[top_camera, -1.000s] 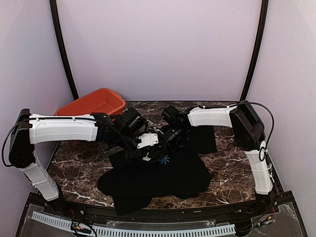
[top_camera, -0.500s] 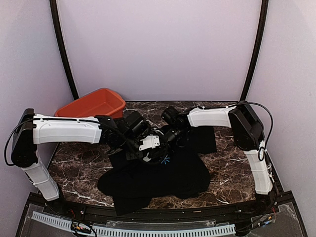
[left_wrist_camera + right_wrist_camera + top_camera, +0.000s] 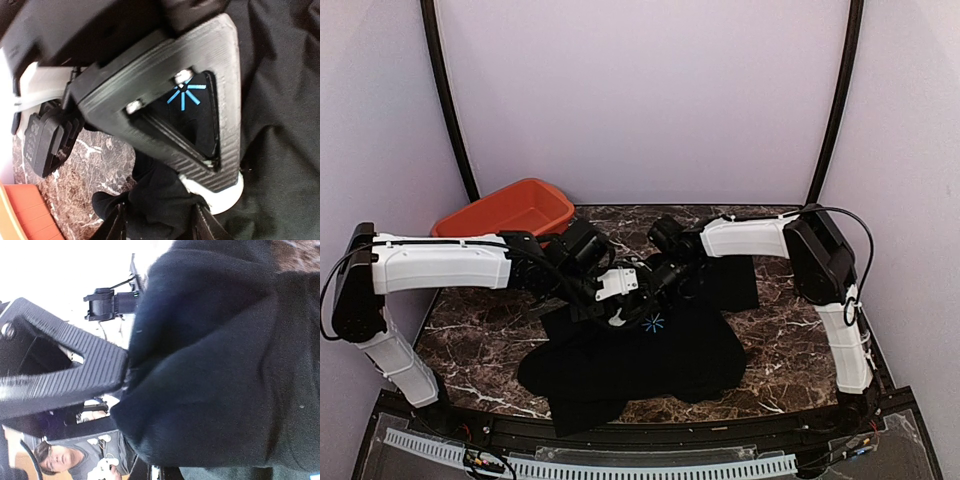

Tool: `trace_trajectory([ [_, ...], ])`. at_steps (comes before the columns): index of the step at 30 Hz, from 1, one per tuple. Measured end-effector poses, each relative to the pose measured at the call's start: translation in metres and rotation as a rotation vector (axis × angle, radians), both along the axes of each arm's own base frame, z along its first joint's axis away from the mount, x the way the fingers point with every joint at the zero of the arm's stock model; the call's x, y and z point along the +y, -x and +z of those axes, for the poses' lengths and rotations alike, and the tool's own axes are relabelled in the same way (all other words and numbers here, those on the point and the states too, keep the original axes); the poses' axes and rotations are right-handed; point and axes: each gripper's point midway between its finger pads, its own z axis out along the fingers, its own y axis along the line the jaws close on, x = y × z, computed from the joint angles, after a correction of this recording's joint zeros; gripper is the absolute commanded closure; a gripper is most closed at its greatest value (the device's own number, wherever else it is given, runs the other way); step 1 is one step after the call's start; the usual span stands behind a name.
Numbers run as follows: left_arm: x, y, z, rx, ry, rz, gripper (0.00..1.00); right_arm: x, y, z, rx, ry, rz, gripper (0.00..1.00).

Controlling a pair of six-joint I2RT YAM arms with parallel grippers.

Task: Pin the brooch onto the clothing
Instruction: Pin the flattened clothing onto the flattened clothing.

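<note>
Left gripper (image 3: 623, 308) was by the starburst (image 3: 653, 322), finger gap unclear; right gripper (image 3: 655, 281) clamped T-shirt (image 3: 665, 362); brooch unseen, pinning unconfirmed

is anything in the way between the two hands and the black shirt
Nothing visible does. The right hand is shut on a fold of the shirt, and the left hand is right over the cloth beside the blue print. The brooch itself is not in sight.
</note>
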Motion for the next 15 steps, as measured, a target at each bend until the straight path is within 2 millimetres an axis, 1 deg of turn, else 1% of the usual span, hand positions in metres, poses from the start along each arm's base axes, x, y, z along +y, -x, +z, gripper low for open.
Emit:
trace_trajectory([
  [8,-0.006,0.007,0.022,0.063,0.156,-0.032,0.55,-0.005,0.011,0.019,-0.063,-0.104,0.053,1.0],
  [12,-0.008,0.014,0.031,0.076,0.2,-0.053,0.54,-0.005,0.021,0.028,-0.09,-0.138,0.087,1.0],
  [14,-0.01,0.016,0.033,0.085,0.213,-0.063,0.51,-0.006,0.023,0.03,-0.1,-0.146,0.094,1.0],
  [15,-0.011,0.017,0.034,0.089,0.222,-0.068,0.47,-0.007,0.024,0.031,-0.102,-0.148,0.097,1.0],
])
